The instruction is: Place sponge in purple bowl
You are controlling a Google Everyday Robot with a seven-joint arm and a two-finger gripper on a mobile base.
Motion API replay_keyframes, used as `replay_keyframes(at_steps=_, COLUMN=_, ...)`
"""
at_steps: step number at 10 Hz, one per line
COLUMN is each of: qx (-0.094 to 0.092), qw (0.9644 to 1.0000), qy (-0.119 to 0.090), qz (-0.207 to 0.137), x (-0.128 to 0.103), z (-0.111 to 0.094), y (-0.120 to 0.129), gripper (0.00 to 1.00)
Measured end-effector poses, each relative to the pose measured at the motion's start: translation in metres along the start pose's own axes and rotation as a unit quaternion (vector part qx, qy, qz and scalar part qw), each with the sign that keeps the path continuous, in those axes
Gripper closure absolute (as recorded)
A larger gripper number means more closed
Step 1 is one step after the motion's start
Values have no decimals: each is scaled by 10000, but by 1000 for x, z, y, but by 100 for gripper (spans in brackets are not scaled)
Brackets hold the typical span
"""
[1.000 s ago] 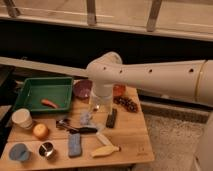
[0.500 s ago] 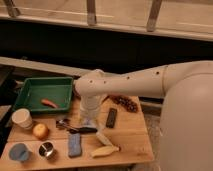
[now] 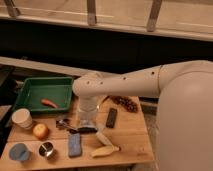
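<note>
Leftmost on the wooden table stand a white cup and, nearer the front edge, a blue round dish. Behind the cup sits a green tray, and a small orange carrot-like piece lies inside it toward its near side. Just right of the cup rests an orange fruit, with a small metal cup in front of it. Next comes a dark utensil, too blurred to name.

The sponge, blue and oblong, lies flat on the table in the front row, between the metal cup and a banana, touching neither.

The gripper points down at the table just behind the sponge and slightly to its right, beside the utensil. It is part open, but I cannot tell whether it has hold of anything; the sponge is apart from it.

Further right lie a black bar-shaped object and a bunch of dark grapes at the table's back edge. The white arm reaches in from the right.
</note>
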Motion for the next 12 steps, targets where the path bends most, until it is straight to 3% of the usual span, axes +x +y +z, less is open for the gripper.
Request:
replay_keyframes(at_steps=2, qx=49, qw=10000, qy=-25, qz=-22, x=-1, z=3, y=8, gripper=35)
replay_keyframes(at_steps=4, qx=85, qw=9999, qy=108, qz=-74, x=-6, z=20, y=19, gripper=35)
replay_keyframes(at_steps=12, qx=-239, qw=9975, qy=533, qz=-396, x=-9, z=65, y=57, gripper=35)
